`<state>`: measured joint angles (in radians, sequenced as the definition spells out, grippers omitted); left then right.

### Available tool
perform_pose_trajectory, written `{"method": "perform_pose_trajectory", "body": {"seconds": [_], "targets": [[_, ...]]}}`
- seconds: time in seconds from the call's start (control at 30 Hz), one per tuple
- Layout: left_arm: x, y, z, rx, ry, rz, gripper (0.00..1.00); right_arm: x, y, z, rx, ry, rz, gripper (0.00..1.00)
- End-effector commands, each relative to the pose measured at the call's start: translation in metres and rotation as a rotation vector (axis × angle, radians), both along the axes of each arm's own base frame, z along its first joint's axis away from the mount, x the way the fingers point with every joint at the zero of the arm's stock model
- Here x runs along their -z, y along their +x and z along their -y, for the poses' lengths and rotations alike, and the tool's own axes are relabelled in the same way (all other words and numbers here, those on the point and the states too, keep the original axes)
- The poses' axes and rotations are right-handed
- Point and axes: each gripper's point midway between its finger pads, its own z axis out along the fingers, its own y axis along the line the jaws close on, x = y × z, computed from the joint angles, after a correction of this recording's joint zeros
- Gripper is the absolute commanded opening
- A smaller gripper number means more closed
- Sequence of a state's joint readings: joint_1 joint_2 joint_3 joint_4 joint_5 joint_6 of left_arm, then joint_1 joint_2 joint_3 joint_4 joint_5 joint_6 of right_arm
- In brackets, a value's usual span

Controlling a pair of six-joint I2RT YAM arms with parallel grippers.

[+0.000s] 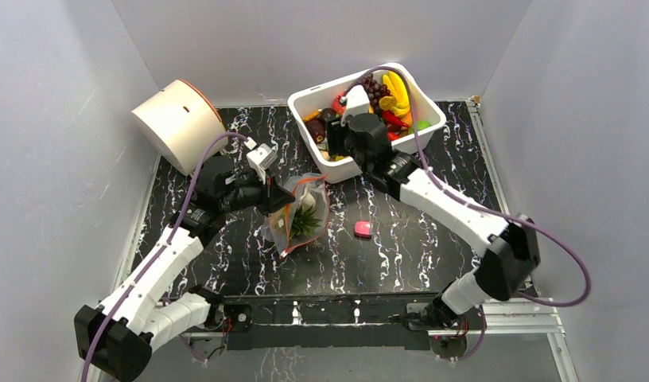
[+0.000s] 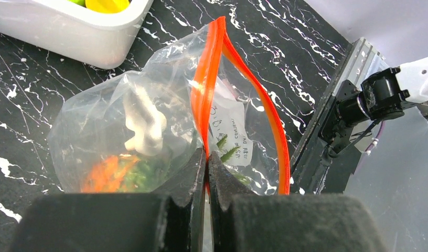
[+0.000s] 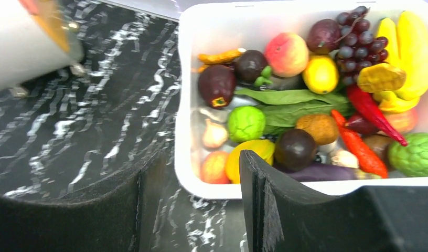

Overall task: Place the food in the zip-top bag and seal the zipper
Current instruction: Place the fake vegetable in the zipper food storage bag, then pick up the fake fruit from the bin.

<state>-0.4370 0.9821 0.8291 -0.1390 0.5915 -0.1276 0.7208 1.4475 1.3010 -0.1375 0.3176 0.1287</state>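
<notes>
The left jaws are clamped on the zipper (image 2: 214, 68), holding up the mouth of the zip-top bag (image 1: 301, 211) at mid-bench. The pineapple (image 2: 109, 176) already lies inside. The right jaws hang half parted and empty over the white bin's (image 3: 183, 105) near-left corner. Best next, I judge: shift right over the dark purple fruit (image 3: 295, 148), clear of the wall, then close gently on its glossy round sides.

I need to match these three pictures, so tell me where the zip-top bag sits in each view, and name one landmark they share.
Top external: the zip-top bag lies mid-table, at the left gripper tip.
Left wrist: it fills the centre, its zipper pinched by that gripper.
Right wrist: not in it.
Shared landmark: the white bin, seen in all three.
</notes>
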Motion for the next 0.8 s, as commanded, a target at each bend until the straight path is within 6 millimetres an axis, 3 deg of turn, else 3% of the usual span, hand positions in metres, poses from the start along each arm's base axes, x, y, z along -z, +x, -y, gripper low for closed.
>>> {"method": "perform_pose_trajectory", "body": {"seconds": [0.0, 0.27, 0.33, 0.5, 0.77], "targets": [[-0.007, -0.01, 0.0, 0.039, -0.006, 0.044, 0.0, -0.003, 0.048, 0.026, 0.123, -0.139, 0.041, 0.52], [-0.001, -0.015, 0.001, 0.054, -0.012, 0.023, 0.0, 0.012, 0.109, 0.08, 0.303, -0.324, 0.053, 0.56], [-0.001, -0.014, 0.0, 0.051, -0.009, 0.028, 0.0, 0.032, 0.13, 0.096, 0.354, -0.415, 0.036, 0.56], [-0.004, -0.017, 0.001, 0.056, -0.026, 0.034, 0.0, 0.052, 0.165, 0.128, 0.431, -0.56, 0.008, 0.65], [-0.005, -0.018, 0.001, 0.061, -0.028, 0.036, 0.0, 0.061, 0.209, 0.155, 0.495, -0.704, 0.005, 0.78]]}}
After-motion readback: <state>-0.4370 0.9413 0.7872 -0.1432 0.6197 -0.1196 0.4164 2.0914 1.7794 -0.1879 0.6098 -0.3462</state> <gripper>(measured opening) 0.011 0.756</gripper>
